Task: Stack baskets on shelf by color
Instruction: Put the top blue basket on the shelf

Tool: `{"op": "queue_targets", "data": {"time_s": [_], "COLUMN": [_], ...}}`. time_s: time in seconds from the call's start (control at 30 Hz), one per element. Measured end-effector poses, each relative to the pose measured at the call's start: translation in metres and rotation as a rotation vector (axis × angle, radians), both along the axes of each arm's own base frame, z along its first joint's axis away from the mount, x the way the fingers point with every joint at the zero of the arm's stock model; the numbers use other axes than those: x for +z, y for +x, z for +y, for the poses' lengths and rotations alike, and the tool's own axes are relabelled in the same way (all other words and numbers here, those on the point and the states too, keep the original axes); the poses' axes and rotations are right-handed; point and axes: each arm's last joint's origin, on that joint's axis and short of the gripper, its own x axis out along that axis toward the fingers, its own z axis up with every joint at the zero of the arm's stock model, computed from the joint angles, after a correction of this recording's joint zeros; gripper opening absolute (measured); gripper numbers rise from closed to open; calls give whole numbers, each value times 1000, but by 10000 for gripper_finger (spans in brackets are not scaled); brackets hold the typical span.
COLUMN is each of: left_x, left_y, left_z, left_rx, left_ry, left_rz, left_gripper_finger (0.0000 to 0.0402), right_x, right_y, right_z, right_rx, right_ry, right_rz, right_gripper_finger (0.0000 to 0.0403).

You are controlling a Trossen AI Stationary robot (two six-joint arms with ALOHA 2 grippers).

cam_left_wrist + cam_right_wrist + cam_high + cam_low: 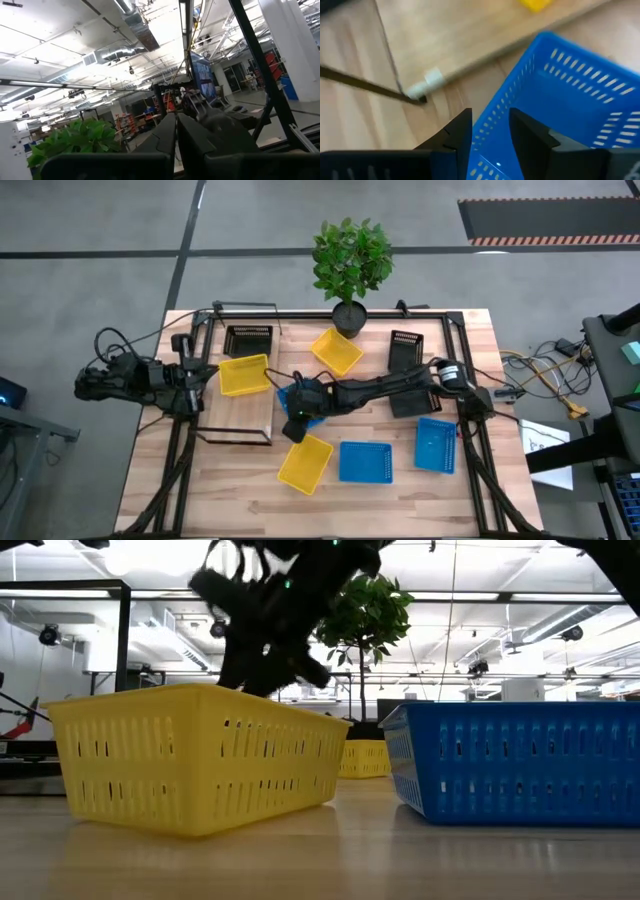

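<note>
Beside the shelf (240, 405), right gripper (490, 127) spread astride empty blue basket's (560, 105) wall, left gripper (176, 137) pressed together.

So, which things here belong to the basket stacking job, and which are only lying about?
Job: yellow baskets, blue baskets, black baskets, shelf, right end effector.
Lying about: potted plant, cables beside the table.

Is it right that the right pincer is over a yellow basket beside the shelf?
Not quite. The right pincer is over a blue basket, not a yellow one, beside the shelf; the right wrist view shows it.
</note>
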Motion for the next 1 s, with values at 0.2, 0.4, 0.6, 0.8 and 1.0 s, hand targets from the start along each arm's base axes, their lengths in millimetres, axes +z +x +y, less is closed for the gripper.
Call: {"op": "queue_targets", "data": {"time_s": [0.2, 0.4, 0.6, 0.8, 1.0], "left_x": [2, 0, 10, -3, -13], "left_y": [0, 28, 83, 144, 194], "left_z": [0, -4, -13, -21, -27], "left_rx": [-2, -16, -13, 11, 11], "left_ry": [-9, -24, -6, 22, 19], "left_rz": [-23, 124, 399, 914, 1313], "left_gripper_finger": [1, 0, 0, 0, 0], "right_x": [-13, 32, 65, 82, 78], "right_y": [-1, -30, -72, -116, -158], "right_z": [2, -4, 12, 11, 5], "right_rx": [53, 171, 322, 367, 366], "right_ry": [10, -137, -296, -335, -357], "right_rz": [68, 169, 159, 67, -81], "right_gripper_finger": [118, 120, 109, 93, 80]}}
